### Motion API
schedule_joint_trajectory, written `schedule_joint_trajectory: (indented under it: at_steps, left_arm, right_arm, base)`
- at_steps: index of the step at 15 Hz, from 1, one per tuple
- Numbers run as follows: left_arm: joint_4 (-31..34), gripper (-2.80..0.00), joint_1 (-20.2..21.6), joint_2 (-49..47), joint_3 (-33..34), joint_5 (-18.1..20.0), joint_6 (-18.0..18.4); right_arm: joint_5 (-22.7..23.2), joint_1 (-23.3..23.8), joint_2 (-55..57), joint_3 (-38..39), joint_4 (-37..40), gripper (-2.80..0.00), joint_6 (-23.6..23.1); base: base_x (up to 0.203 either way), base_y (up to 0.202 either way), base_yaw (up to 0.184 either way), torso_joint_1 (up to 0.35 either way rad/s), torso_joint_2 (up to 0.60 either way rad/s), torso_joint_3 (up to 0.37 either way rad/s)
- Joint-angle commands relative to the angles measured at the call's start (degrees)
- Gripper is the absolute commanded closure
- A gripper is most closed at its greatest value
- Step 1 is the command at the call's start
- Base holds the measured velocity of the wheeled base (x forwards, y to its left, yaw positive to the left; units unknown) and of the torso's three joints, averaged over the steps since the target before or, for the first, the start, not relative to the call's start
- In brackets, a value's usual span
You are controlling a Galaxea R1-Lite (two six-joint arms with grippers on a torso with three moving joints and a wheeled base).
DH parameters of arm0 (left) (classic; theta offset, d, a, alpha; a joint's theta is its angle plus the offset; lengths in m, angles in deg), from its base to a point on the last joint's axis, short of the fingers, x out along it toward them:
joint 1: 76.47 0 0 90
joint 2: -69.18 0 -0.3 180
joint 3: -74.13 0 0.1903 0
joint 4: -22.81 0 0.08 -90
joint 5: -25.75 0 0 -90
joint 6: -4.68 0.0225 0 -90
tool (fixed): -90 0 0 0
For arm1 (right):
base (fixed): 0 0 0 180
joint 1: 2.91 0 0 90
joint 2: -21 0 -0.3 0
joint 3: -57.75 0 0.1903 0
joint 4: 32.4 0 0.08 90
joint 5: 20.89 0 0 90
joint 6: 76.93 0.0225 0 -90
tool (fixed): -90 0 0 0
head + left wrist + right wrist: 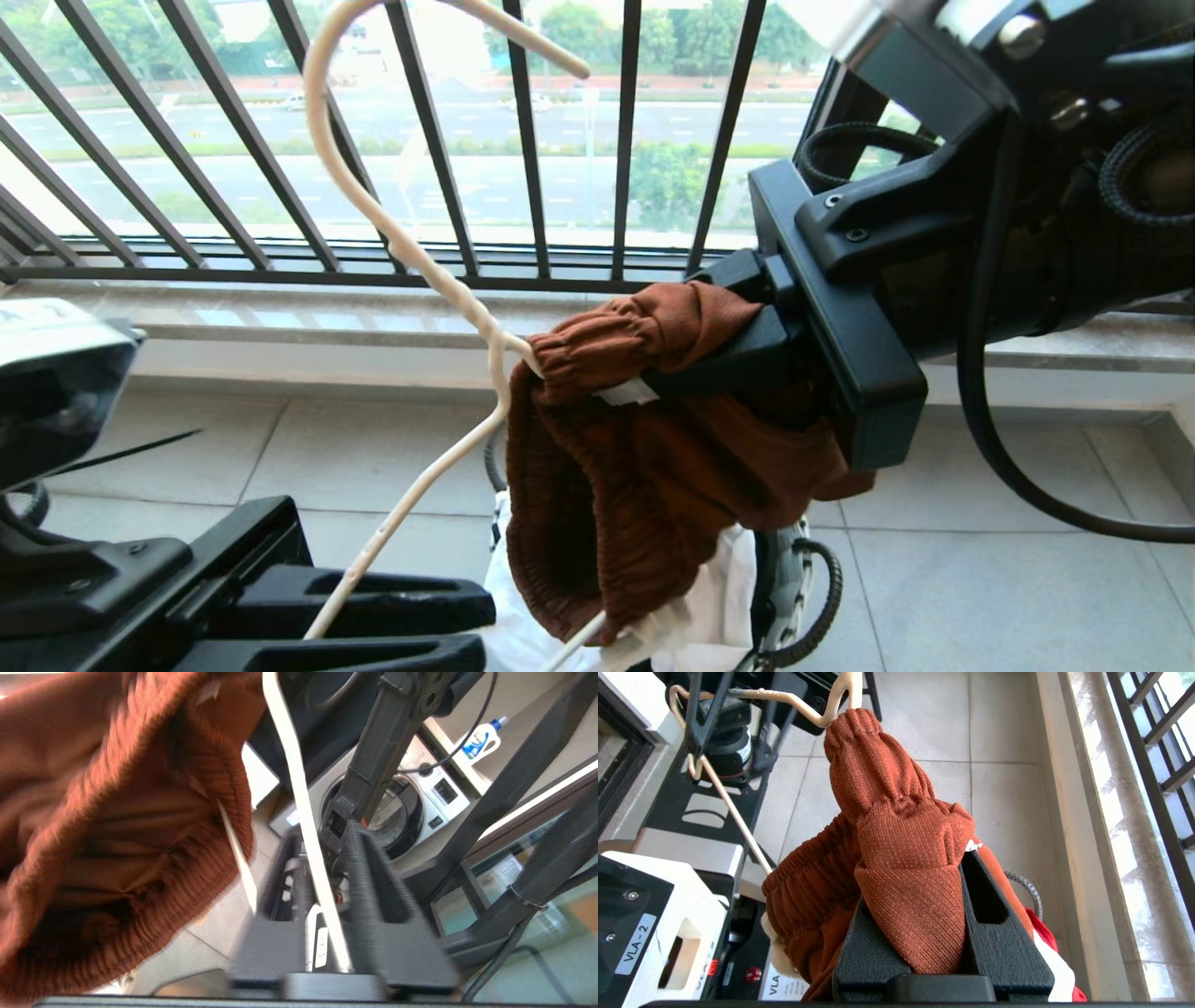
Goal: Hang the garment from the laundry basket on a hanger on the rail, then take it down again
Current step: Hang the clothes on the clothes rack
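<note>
The rust-brown garment (616,485) hangs bunched on one arm of the cream-white wire hanger (401,243). My right gripper (653,378) is shut on its gathered waistband. The right wrist view shows a fold of the garment (896,812) pinched between the black fingers of the right gripper (924,868). The hanger's other arm runs down between the fingers of my left gripper (485,627), which stand slightly open around the wire (292,765), blurred. The garment (117,812) fills the side of that view. Below it in the head view sits the laundry basket (782,583) with its dark cord handle (826,597). The rail is out of view.
A black barred window railing (523,140) and a stone ledge stand straight ahead, above a tiled floor (980,579). White cloth (719,597) lies in the basket, with red cloth (1045,938) beside it. A washing machine (411,807) and a detergent bottle (481,742) stand behind the arms.
</note>
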Motion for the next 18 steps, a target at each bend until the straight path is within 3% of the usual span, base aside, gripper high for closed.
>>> schedule_joint_trajectory:
  at_steps: [1, 5, 7, 11, 12, 14, 16, 17, 18]
  left_arm:
    - [0.6, -2.80, 0.0, -0.3, 0.3, 0.2, 0.1]
    - [0.7, -2.80, 0.8, -0.2, -0.5, 0.0, 0.1]
    - [0.7, -2.80, 4.0, 0.6, -1.6, 0.0, 0.2]
    - [4.0, -2.80, 7.9, 5.9, -6.7, -0.9, 0.1]
    - [8.1, -2.80, 8.1, 7.7, -9.5, -2.2, 0.1]
    - [14.4, -2.80, 8.1, 8.8, -13.8, -9.3, 0.2]
    - [17.8, -2.80, 9.1, 9.2, -16.1, -11.4, 0.2]
    - [18.6, 0.00, 10.8, 9.4, -16.9, -11.5, 0.2]
    - [19.1, 0.00, 12.2, 9.6, -17.7, -11.6, 0.2]
  right_arm:
    - [0.2, 0.0, -0.6, 0.5, -0.2, 0.00, -0.3]
    - [0.2, 0.1, -1.5, 1.3, -0.2, 0.00, -0.3]
    - [0.2, 0.9, -2.3, 2.3, -0.2, 0.00, -0.3]
    - [0.3, 7.6, -3.4, 2.9, -0.4, 0.00, -0.1]
    - [0.4, 9.8, -3.6, 3.4, -0.5, 0.00, -0.1]
    - [0.6, 11.8, -4.6, 4.6, -0.6, 0.00, 0.0]
    - [0.4, 12.2, -4.7, 4.6, -0.6, 0.00, 0.5]
    - [0.3, 12.2, -4.6, 4.4, -0.6, 0.00, 0.8]
    - [0.1, 12.2, -4.7, 4.2, -0.6, 0.00, 0.9]
  base:
    - [0.000, 0.000, 0.000, 0.000, 0.00, 0.000]
    - [0.000, 0.000, 0.000, 0.000, 0.00, 0.000]
    - [0.000, 0.000, 0.000, 0.000, 0.00, 0.000]
    - [0.000, 0.000, 0.000, 0.000, 0.00, 0.000]
    - [0.000, 0.000, 0.000, 0.000, 0.00, 0.000]
    - [0.000, 0.000, 0.000, 0.000, 0.00, 0.000]
    - [0.000, 0.000, 0.000, 0.000, 0.00, 0.000]
    - [0.000, 0.000, 0.000, 0.000, 0.00, 0.000]
    - [0.000, 0.000, 0.000, 0.000, 0.00, 0.000]
